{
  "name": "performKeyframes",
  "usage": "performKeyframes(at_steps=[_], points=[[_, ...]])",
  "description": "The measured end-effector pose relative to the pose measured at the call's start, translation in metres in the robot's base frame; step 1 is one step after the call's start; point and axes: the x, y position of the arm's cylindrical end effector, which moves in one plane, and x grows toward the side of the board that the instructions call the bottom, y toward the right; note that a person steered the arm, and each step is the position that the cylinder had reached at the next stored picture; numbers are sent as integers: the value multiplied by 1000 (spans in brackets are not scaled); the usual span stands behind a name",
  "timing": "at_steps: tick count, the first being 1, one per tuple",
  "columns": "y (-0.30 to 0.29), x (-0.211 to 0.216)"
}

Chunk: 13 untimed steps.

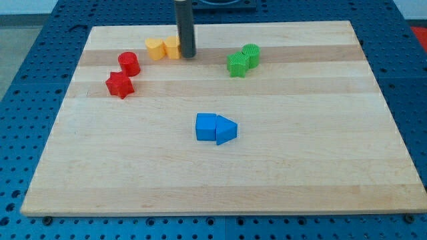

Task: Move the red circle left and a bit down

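Note:
The red circle (129,63) is a short red cylinder at the upper left of the wooden board (220,167). A red star-shaped block (119,85) sits just below and left of it, close to or touching it. My tip (188,55) is near the view's top, to the right of the red circle and well apart from it. The tip stands against the right side of a yellow block (173,47), which has a second yellow block (155,49) on its left.
Two green blocks (243,60) sit together at the upper right of centre. A blue cube (206,127) and a blue triangular block (226,131) touch near the board's middle. A blue perforated table surrounds the board.

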Motion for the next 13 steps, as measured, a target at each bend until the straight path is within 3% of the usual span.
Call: performKeyframes(at_steps=[1, 4, 6, 11, 13], points=[[-44, 0], [-67, 15], [-96, 58], [-108, 22], [-153, 19]])
